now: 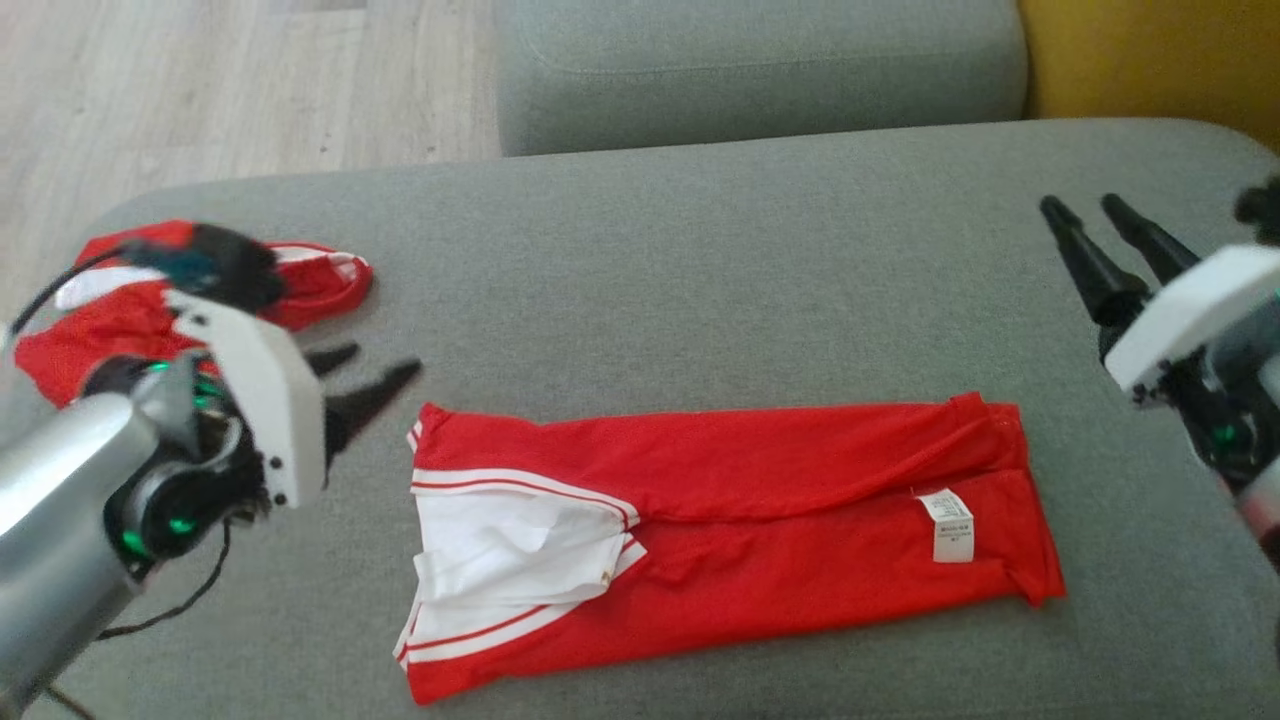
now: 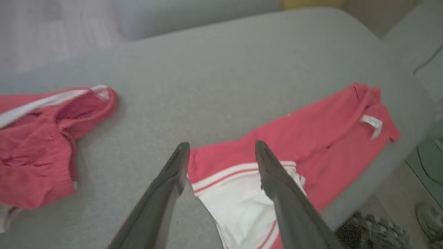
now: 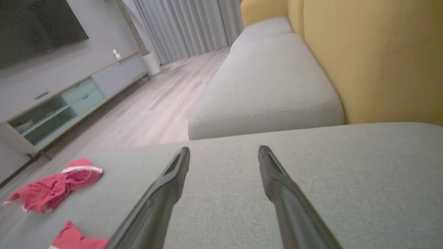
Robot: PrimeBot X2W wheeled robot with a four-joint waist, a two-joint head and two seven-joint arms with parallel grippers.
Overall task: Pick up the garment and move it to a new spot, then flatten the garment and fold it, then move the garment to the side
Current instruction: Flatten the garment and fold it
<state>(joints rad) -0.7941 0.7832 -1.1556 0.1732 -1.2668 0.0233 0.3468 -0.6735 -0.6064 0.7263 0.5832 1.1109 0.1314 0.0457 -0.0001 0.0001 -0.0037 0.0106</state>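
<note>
— Left end effector: holding anything?
— No. Its fingers are spread wide and empty, just beside the left end of the garment. Right end effector is equally spread and empty, up beyond the garment's right end.
— And the garment?
— Flat in a long band on the grey sofa seat, with a second red garment crumpled at far left.

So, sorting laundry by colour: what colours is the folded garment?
The garment is red with a white, red-striped panel; clearest in head view.
</note>
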